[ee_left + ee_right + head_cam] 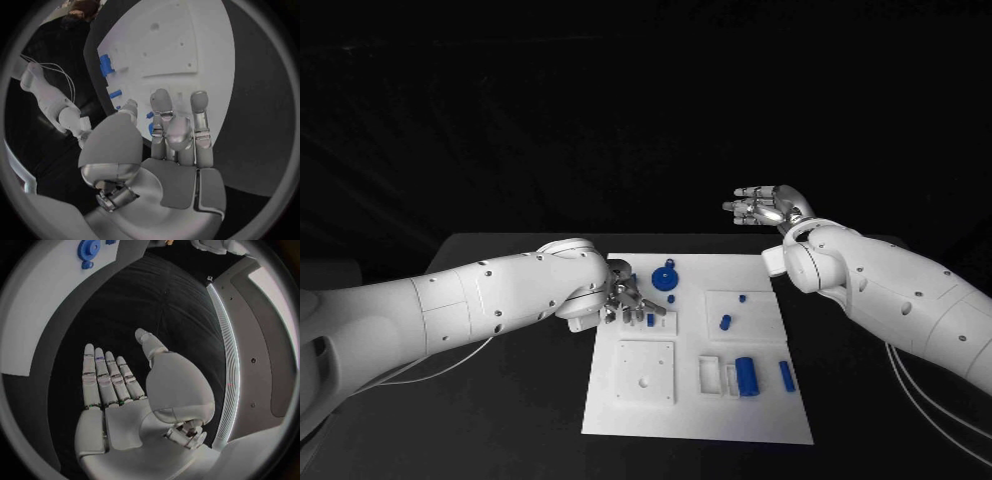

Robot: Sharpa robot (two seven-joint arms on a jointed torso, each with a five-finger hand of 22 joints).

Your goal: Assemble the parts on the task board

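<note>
Left hand (pixel 620 302) fingers apart over white task board (pixel 697 410), blue parts (pixel 747 375) scattered, right hand (pixel 764 207) spread, holding nothing

Matt white task board (pixel 697 400), seemingly plastic.

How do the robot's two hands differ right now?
The left hand is low over the task board, fingers reaching toward a small blue part; the right hand is raised beyond the board. The left's fingers bend downward; the right's lie flat, open, empty. Both are silver on white arms.
</note>
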